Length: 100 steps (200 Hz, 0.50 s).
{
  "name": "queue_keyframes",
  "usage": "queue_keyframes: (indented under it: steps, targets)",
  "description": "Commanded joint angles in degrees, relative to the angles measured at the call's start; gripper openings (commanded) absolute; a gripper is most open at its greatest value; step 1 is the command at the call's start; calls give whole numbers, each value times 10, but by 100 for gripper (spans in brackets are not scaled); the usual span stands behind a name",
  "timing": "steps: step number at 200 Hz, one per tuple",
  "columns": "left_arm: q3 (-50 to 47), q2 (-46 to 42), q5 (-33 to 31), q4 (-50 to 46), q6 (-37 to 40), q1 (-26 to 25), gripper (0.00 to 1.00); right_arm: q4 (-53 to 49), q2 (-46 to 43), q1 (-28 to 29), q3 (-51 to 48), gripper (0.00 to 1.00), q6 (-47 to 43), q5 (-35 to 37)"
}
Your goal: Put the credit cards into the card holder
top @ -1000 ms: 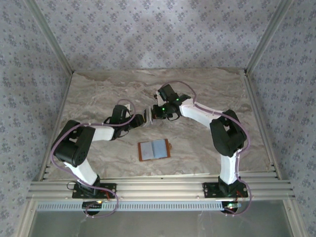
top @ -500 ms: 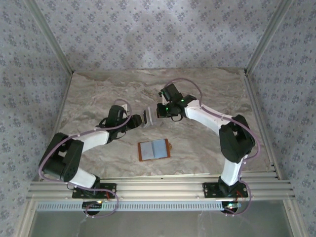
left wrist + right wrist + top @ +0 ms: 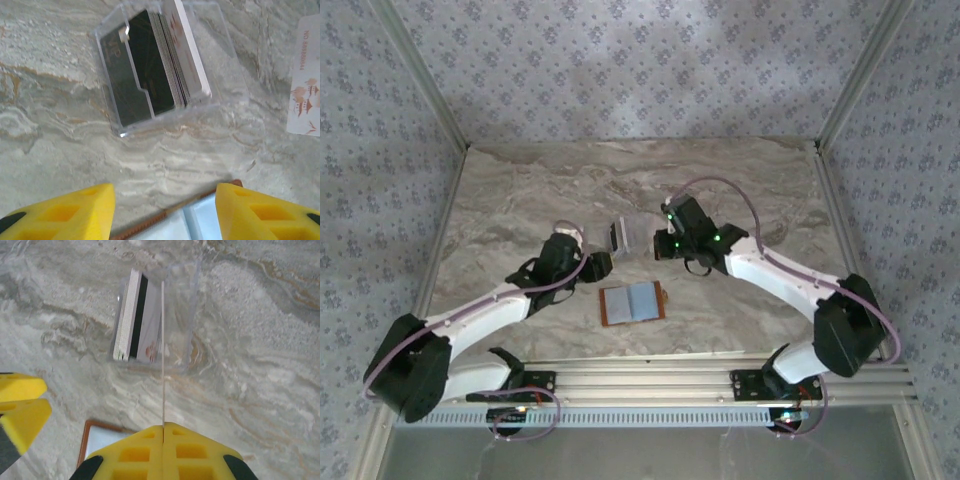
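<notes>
Desk (image 3: 770, 180): the marbled surface carries the same things as a second ago, and only your arms have moved.
Left arm: it has drawn back toward the near left, away from the clear case. The left gripper (image 3: 164, 207) has opened as it went; its yellow fingers now stand wide apart with nothing between them.
Right arm: it has swung right and nearer. The right gripper (image 3: 163, 430) is still closed, pinching a single credit card (image 3: 163, 390) by one end. The card is seen edge-on as a thin line reaching toward the case.
Card holder (image 3: 632, 302): it lies unmoved and open, blue-grey inside up, near the middle of the desk and just on the near side of both grippers.
Clear case (image 3: 225, 65): released, it sits on the desk roughly where the two grippers met a second ago, on the far side of the card holder.
Credit cards (image 3: 175, 55): the rest of the stack stands on edge inside the case.
Meaning: one card looks freed from the case and the bracing grip is no longer needed. You likely carry that card to the open holder next, and the stack is left to do.
</notes>
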Motion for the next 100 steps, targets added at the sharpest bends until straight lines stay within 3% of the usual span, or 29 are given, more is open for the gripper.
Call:
queue_keyframes:
  steps: [1,32,100]
  targets:
    - [-16,-20,-73,-52,17,-38,56,26,-35,27,-50,0,19,12]
    - [-18,-4,-127,-75,22,-93,56,68,-77,57,-123,0,26,-32]
    - [-26,63,-186,-60,13,-137,56,111,-113,102,-197,0,40,-113]
